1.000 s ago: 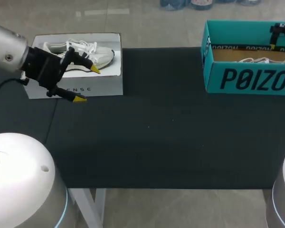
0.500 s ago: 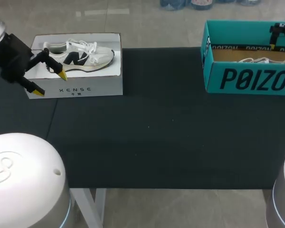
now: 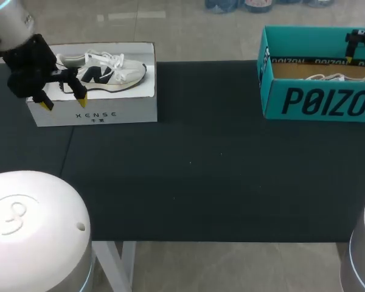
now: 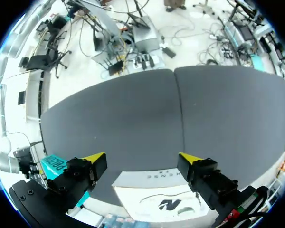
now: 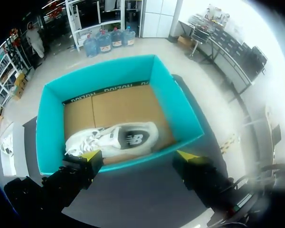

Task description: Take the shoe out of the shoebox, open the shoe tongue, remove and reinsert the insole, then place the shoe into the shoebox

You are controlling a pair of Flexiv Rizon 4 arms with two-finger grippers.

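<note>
Two shoeboxes at far corners, wide dark mat [image 3: 201,170] between.
L gripper [image 3: 63,101] fingers apart at white box [image 3: 97,114] near-left edge, shoe [image 3: 103,67] inside; R gripper [image 5: 139,155] apart over teal box [image 5: 180,118], second shoe [image 5: 114,139] inside.

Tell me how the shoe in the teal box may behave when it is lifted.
The shoe looks soft, so its upper would probably give when squeezed. Its loose laces may dangle and snag the box wall.

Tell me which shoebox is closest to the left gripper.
The white shoebox: the left gripper is over its left end. The teal shoebox stands at the table's right end.
</note>
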